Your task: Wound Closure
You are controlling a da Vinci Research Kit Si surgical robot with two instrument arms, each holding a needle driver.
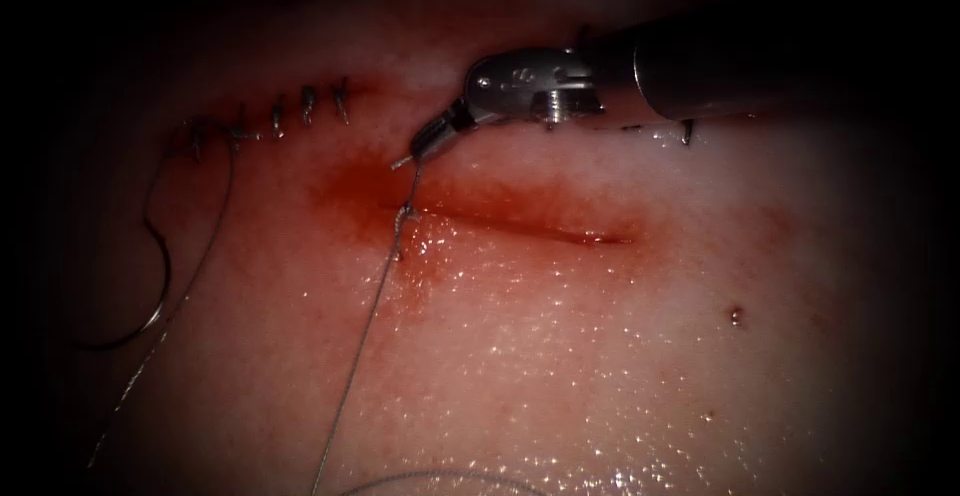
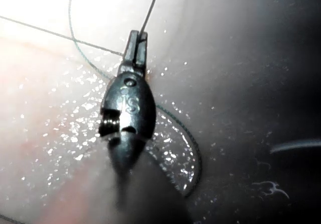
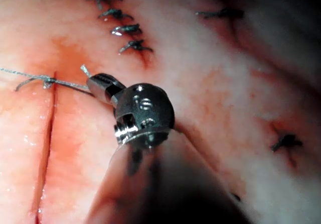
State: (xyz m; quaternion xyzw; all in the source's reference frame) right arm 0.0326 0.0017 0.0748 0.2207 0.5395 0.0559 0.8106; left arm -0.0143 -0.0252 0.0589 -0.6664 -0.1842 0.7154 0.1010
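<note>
- Right hand enters from the 3 o'clock side of the endoscope view, tip just above the cut's left end. Jaws closed on the thread; a short tail pokes out past the tip at about 9 o'clock.
- From that grip the thread drops to a small knot sitting on the cut at its left end, then runs off toward 7 o'clock across the tissue.
- In the right wrist view the same hand pinches the thread right beside the knot, which lies across the cut line.
- Left hand in its own wrist view: jaws pressed together on a taut strand of thread leading away toward 1 o'clock. More thread lies slack in a loop on the wet tissue under it.
- Needle: curved, lying free on the tissue at the far 9 o'clock side, well apart from both hands, not in the tissue.
- Progress, as a judgement: an older row of stitches at 10 o'clock is finished. On this cut one stitch stands, at the left end, with both hands on its thread.
- The rest of the cut toward 3 o'clock lies open, ringed by red fluid. Most of the closure is left.
</note>
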